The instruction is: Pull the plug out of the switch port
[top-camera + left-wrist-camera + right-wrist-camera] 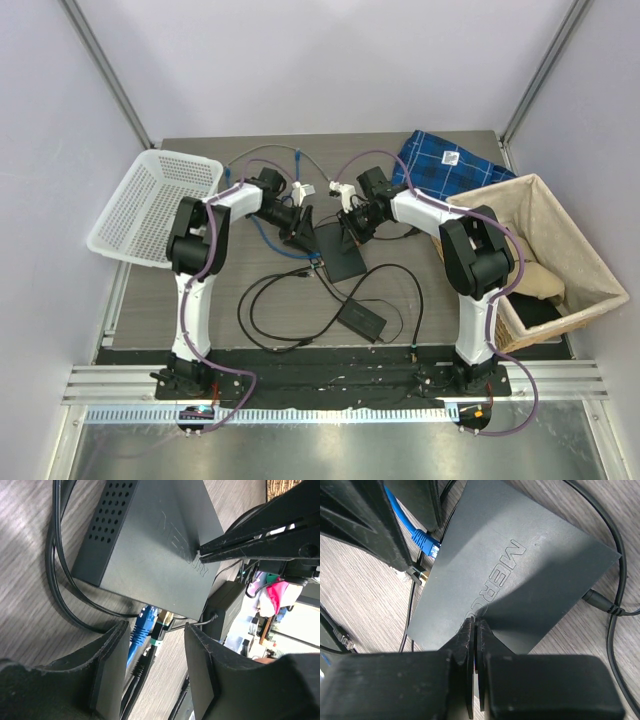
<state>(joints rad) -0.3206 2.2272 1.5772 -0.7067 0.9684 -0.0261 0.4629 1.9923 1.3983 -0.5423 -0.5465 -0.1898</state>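
The dark grey switch box (336,250) lies flat at the table's middle. Its port edge faces my left gripper, and a blue plug (144,622) sits in a switch port (150,611) there. A black plug with a gold tip and green band (162,627) sits just beside it. My left gripper (155,655) is open, and both plugs' cables run between its fingers (112,665) with gaps on either side. My right gripper (476,622) is shut, its tips resting on the switch's top face (530,575). The blue plug (426,542) also shows at the upper left of the right wrist view.
A black power brick (362,320) with looping black cords lies nearer the arm bases. A white mesh basket (150,205) stands at the left, a lined wicker basket (560,300) at the right. A blue checked cloth (440,160) lies at the back right.
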